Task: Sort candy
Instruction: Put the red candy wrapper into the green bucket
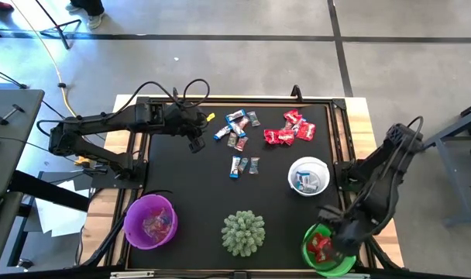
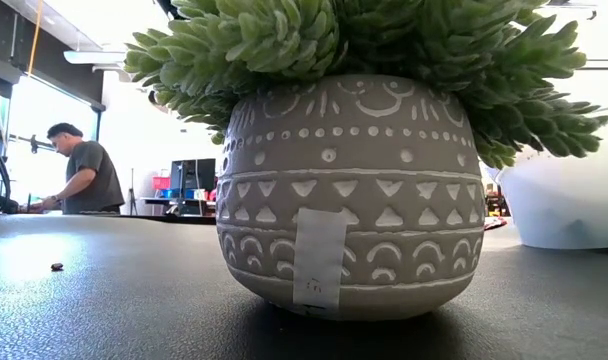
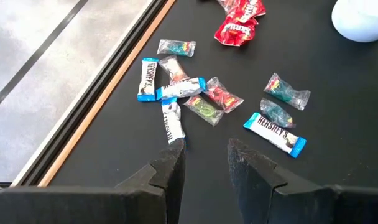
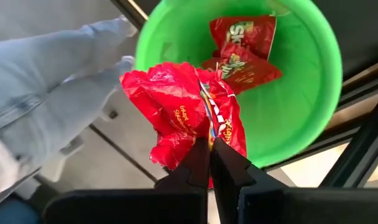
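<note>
"HERSHEY'S" is printed on the blue-and-white bar wrapper (image 3: 275,133) lying apart from the cluster in the left wrist view, and again on the blue-and-white bar (image 3: 147,79) nearest the table edge. The other 2 white bars in that cluster carry dark lettering too small to make out. In the right wrist view, the red packet (image 4: 242,34) lying in the green bowl (image 4: 301,93) shows the letters "Sk" in white. The crumpled red packet (image 4: 183,112) in front of it bears yellow and white lettering too creased to read.
</note>
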### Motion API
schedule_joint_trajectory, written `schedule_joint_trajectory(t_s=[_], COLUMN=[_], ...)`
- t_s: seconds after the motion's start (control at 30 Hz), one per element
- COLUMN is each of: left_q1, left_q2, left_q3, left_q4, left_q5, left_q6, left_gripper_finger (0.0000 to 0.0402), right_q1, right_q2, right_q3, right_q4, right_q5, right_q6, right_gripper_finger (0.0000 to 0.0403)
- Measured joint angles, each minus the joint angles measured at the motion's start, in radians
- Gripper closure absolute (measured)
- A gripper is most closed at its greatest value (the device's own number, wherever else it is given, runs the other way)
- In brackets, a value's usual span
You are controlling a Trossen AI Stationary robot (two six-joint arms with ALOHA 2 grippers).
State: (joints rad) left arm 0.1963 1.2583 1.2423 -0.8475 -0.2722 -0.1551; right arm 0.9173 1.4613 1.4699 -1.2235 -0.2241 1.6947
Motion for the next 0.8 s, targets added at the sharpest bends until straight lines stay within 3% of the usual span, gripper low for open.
schedule_joint_trajectory(t_s=[0.27, 0.67, 0.8], left_q1=[0.0, 0.0, 0.0], left_q2=[0.0, 0.0, 0.0], left_q3=[0.0, 0.0, 0.0], left_q4=[0.018, 0.023, 0.016], left_q5=[0.0, 0.0, 0.001], left_q6=[0.0, -0.027, -0.002], left_gripper_finger=[0.0296, 0.0296, 0.0296], right_q1=[0.0, -0.006, -0.051], right_q2=[0.064, 0.064, 0.064], right_q3=[0.001, 0.001, 0.002], right_q4=[-0.003, -0.007, -0.088], right_q5=[0.04, 0.036, 0.054], right_q6=[-0.002, 0.006, 0.0], right_gripper_finger=[0.0396, 0.0308, 0.0294])
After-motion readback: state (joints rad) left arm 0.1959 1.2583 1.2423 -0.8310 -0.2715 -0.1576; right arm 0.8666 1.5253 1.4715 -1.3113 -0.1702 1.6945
